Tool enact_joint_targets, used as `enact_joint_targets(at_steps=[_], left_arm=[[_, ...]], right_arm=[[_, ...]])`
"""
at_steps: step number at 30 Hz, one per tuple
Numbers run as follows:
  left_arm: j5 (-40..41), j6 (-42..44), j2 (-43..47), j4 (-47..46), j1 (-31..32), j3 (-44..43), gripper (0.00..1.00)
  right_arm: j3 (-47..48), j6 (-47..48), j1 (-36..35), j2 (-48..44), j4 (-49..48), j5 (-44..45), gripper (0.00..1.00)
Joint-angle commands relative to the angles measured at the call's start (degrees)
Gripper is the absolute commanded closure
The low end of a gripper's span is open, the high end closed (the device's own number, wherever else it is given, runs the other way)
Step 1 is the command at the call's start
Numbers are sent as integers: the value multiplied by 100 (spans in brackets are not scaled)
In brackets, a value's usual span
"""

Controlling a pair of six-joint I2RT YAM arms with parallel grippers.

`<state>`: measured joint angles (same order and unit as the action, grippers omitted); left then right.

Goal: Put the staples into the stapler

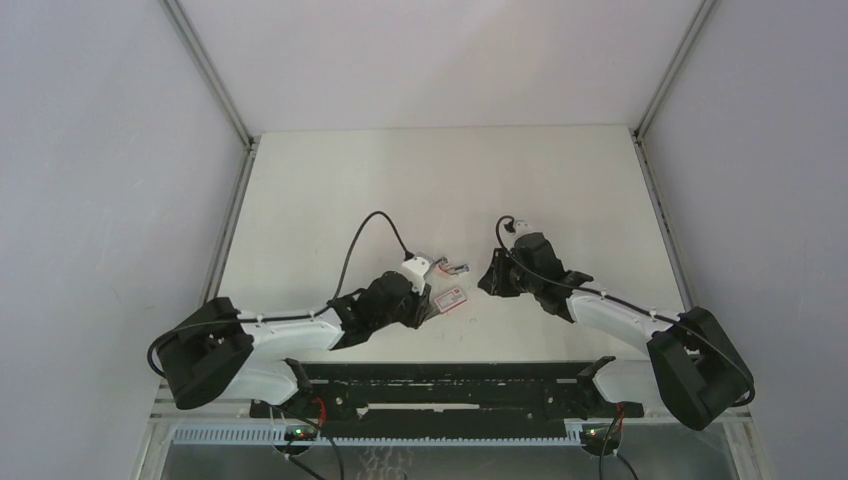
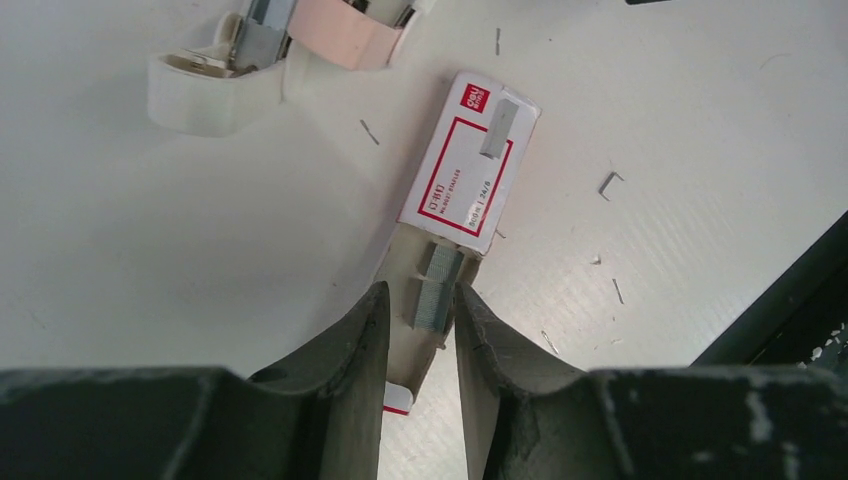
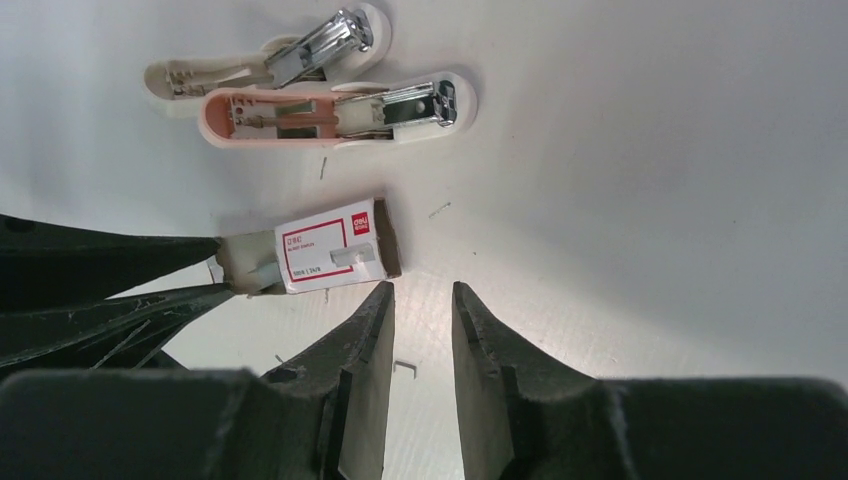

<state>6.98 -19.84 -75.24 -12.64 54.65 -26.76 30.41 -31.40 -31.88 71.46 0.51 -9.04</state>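
The white and pink stapler (image 1: 446,266) lies hinged wide open, also in the left wrist view (image 2: 262,45) and the right wrist view (image 3: 330,105). The red-and-white staple box (image 1: 451,298) lies just near it, with its inner tray (image 2: 415,300) pulled out of the sleeve (image 2: 465,175). A grey staple strip (image 2: 438,285) lies in the tray, and another strip (image 2: 498,130) is printed on the sleeve. My left gripper (image 2: 420,300) is part open over the tray. My right gripper (image 3: 422,295) is open and empty, just right of the box (image 3: 325,245).
Loose single staples (image 2: 610,182) lie scattered on the white table around the box, one between my right fingers (image 3: 405,368). A black rail (image 1: 450,385) runs along the near edge. Side walls stand left and right.
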Motion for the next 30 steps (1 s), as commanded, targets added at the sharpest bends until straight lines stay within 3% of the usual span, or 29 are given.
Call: enact_joint_targets(at_steps=[1, 30], left_arm=[[201, 219, -130, -17, 160, -322, 66], [740, 382, -741, 219, 506, -593, 66]], right_arm=[[-47, -102, 23, -140, -196, 48, 73], [-270, -198, 268, -298, -331, -171, 73]])
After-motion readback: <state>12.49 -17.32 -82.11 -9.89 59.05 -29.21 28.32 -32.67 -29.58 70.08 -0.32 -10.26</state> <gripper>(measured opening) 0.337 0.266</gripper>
